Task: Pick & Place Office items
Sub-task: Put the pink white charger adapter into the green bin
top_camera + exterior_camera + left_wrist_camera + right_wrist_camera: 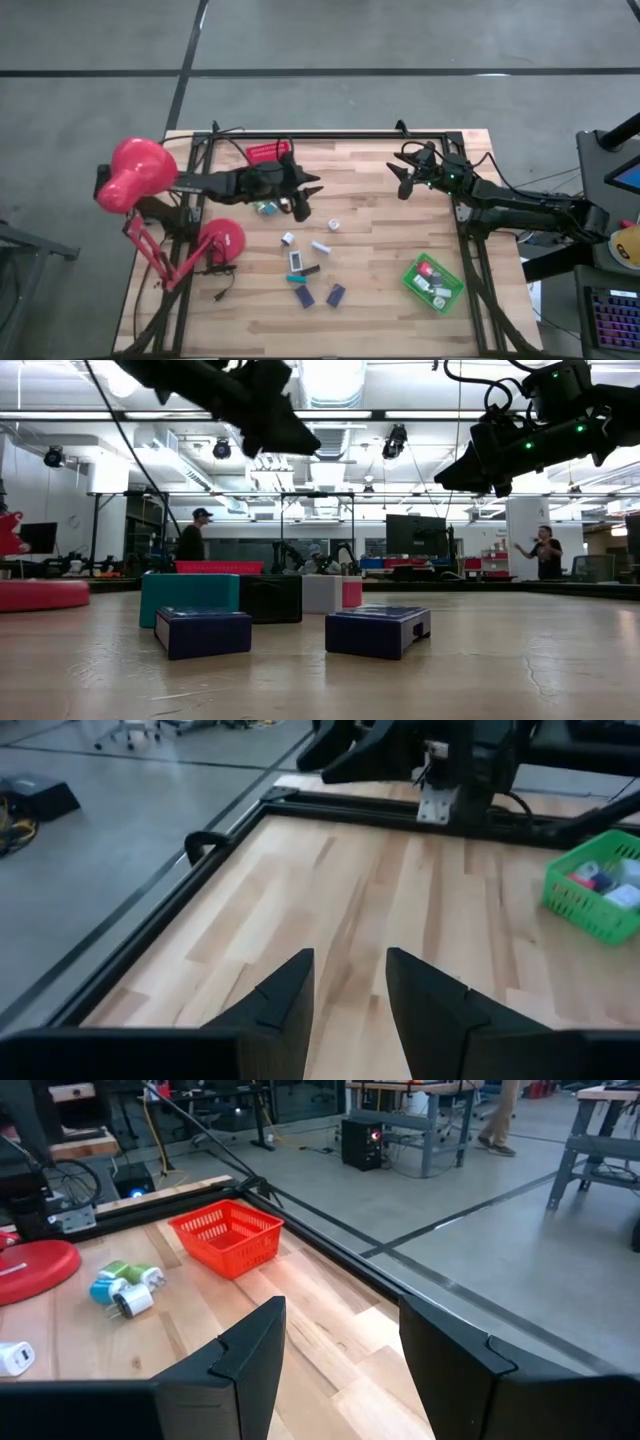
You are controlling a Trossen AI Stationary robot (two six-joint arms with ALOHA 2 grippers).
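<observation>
The whole tabletop (380, 250) is shown only in the high view. There the left hand (308, 190) is seen raised over the far left part, and the right hand (405, 180) over the far right part, well apart from each other. Both hands are seen with a narrow gap between the fingers, and nothing is held in either.

The loose office items (305, 265) are seen scattered near the tabletop's middle, between the two arms and nearer the front edge. A green tray (433, 283) with several small pieces in it is placed near the front right. A red tray (267, 152) is placed at the far edge behind the left arm, and a red desk lamp (140, 180) stands on the left side.

The low view alone shows the blocks side on: two navy blocks (203, 631) in front, with a teal block (188, 598), a dark one and a white one behind. Both hands hang high above them.

In the right wrist view, small green, blue and white pieces (125, 1285) are shown lying just beside the red tray; in the high view they are partly hidden by the left arm.

Bare wood is left open between the hands, along the far edge and at the front left. A black frame (330, 137) borders the tabletop's far and side edges.
</observation>
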